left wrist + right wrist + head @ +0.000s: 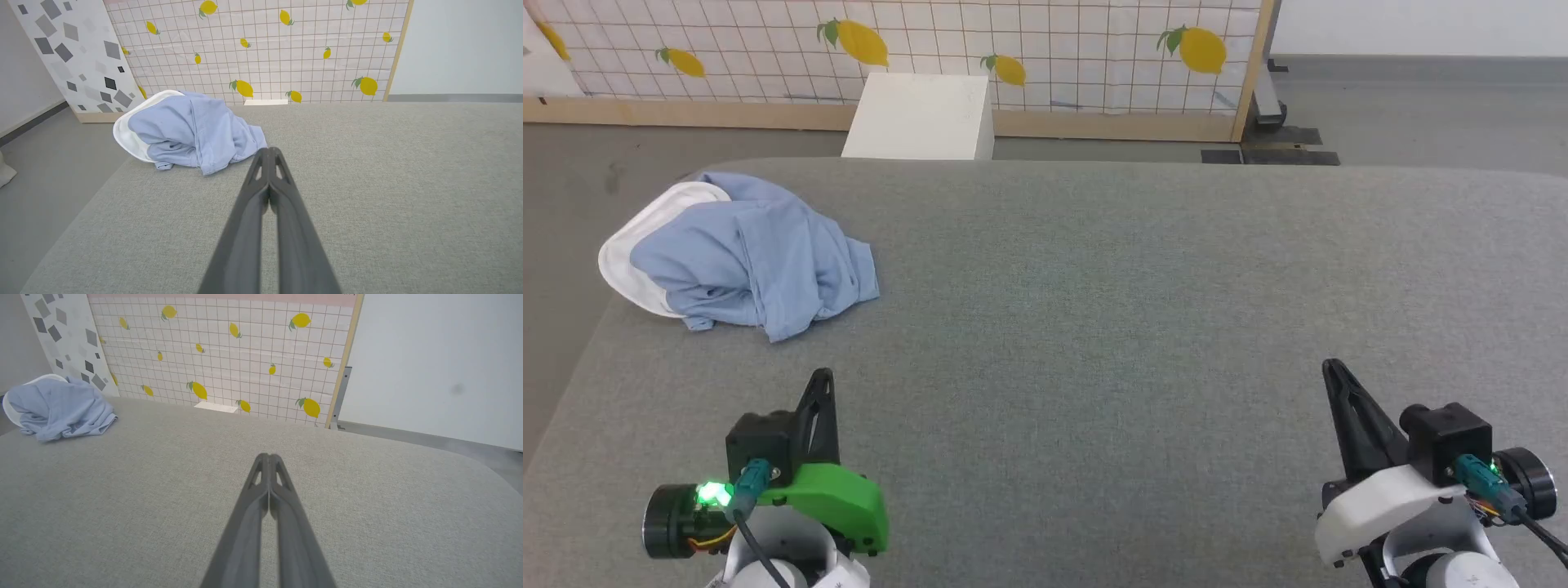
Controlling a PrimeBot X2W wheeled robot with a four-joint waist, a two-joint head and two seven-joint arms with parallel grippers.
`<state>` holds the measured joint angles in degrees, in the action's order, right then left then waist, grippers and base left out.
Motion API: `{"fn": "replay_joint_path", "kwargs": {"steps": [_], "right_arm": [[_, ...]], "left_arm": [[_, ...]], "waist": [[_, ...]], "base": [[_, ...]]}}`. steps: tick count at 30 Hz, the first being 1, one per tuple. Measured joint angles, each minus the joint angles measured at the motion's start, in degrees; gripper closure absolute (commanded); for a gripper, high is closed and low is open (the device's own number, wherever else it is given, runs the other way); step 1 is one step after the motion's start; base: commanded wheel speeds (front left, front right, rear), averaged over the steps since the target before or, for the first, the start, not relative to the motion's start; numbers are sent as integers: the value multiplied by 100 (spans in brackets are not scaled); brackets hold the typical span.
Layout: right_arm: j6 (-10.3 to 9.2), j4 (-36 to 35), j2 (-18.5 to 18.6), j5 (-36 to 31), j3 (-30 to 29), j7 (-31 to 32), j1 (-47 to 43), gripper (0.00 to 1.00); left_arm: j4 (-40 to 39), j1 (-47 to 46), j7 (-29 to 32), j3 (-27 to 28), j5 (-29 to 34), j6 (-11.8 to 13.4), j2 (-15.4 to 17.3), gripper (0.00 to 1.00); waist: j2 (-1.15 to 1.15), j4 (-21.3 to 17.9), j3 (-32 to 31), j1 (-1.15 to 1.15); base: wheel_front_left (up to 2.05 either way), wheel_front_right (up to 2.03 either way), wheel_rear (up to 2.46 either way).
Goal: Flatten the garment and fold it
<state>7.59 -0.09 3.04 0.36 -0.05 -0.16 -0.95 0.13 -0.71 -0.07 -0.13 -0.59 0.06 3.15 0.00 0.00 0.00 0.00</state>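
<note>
The head camera looks steeply down across the grey padded surface (1094, 286) toward the lemon-printed panel (1054, 41). Both wrist cameras sit low over that surface, facing the panel. All three views share the panel and the light blue garment (192, 126) before its left end, nearest in the left wrist view.

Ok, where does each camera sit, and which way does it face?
Head view: on the head, facing forward and down over the grey fabric surface; left gripper lower left, right gripper lower right, both shut.
Left wrist view: on that wrist, looking along its shut fingers toward the crumpled blue shirt.
Right wrist view: on that wrist, looking along its shut fingers toward the lemon-print panel.
All three share the shirt and panel.
</note>
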Motion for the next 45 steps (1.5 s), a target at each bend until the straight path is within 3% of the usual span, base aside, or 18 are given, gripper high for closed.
{"fn": "replay_joint_path", "kwargs": {"steps": [29, 30, 45], "right_arm": [[0, 0, 0, 0, 0, 0, 0, 100], [0, 0, 1, 1, -1, 0, -1, 0], [0, 0, 5, 2, -9, -1, -3, 0]], "left_arm": [[0, 0, 0, 1, 0, 0, 0, 100], [0, -1, 0, 0, -1, 0, 1, 0], [1, -1, 0, -15, -2, 0, 1, 0]], "waist": [[0, 0, 0, 0], [0, 0, 0, 0], [0, 1, 0, 0]], "base": [[0, 0, 0], [0, 0, 0], [0, 0, 0]]}}
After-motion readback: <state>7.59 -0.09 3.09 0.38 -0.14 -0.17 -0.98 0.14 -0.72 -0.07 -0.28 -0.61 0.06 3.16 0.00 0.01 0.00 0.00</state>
